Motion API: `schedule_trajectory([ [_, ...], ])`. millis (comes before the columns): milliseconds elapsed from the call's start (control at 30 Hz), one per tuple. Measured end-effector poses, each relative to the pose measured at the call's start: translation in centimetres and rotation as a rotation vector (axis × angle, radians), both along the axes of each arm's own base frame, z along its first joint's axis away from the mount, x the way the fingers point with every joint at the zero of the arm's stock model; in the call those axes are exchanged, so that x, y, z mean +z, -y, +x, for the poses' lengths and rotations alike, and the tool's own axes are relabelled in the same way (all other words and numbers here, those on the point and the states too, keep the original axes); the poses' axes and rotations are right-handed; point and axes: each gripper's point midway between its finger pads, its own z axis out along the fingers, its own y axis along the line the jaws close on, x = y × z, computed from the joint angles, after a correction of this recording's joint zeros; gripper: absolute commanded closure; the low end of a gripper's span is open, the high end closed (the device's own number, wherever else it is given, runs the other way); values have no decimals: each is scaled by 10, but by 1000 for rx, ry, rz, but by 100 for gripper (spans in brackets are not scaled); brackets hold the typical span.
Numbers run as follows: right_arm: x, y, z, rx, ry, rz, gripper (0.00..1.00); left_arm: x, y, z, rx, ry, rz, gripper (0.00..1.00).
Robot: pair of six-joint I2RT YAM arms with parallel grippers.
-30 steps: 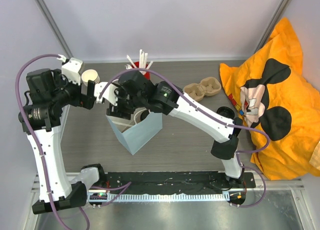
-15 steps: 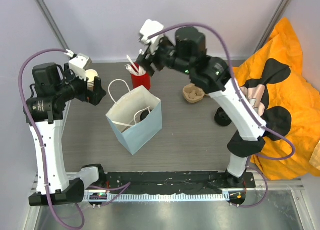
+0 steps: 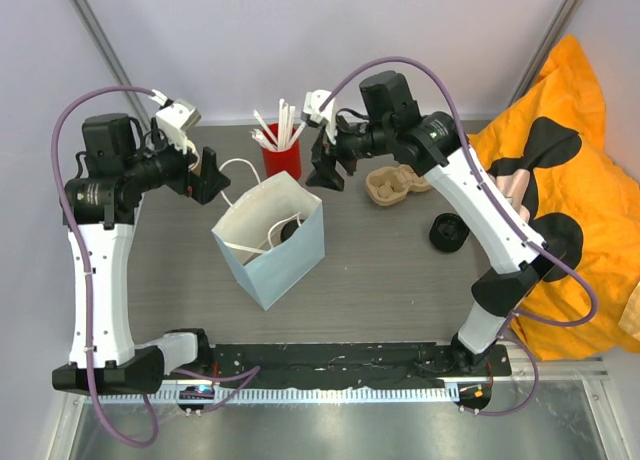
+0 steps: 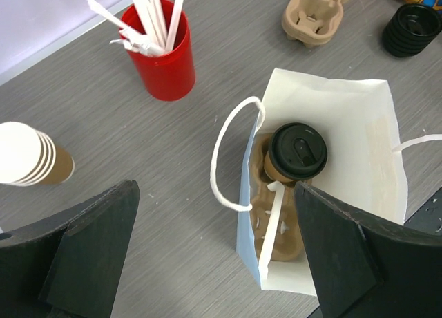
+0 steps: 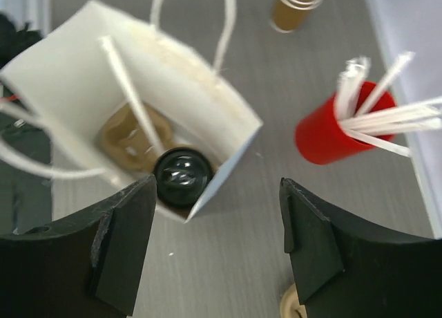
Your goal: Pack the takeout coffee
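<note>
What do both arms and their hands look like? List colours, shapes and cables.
Left arm and right arm: white links, black joints, a purple cable looping along each. Left hand and right hand: two broad matte-black fingers, white camera block at the wrist. No markings legible.

No legible text, label, brand or number in any view. Only graphic was a cartoon mouse face printed on the orange cloth, well to the right of the paper bag. Small coloured marks beside that face were too small to read. Bag faces were plain.
</note>
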Motion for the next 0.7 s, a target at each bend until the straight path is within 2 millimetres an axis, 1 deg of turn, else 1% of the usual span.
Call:
schedule_trajectory([
  [67,-1,4,-18,81,-11,-6,23,1,4,1,-16,0,-1,0],
  [233,11,18,-63,276,13,14,24,0,10,6,-36,-9,1,3],
  [333,15,22,-82,356,14,35,24,-3,15,9,-53,-21,5,5],
  [433,12,20,-92,400,-12,53,26,-8,19,12,-62,-34,13,9],
  [500,6,18,-92,411,-38,57,27,-10,19,13,-61,-40,18,12],
  [567,2,14,-91,418,-61,60,30,-12,19,15,-60,-45,22,15],
  [700,-8,1,-91,434,-93,54,35,-15,21,18,-64,-55,29,21],
])
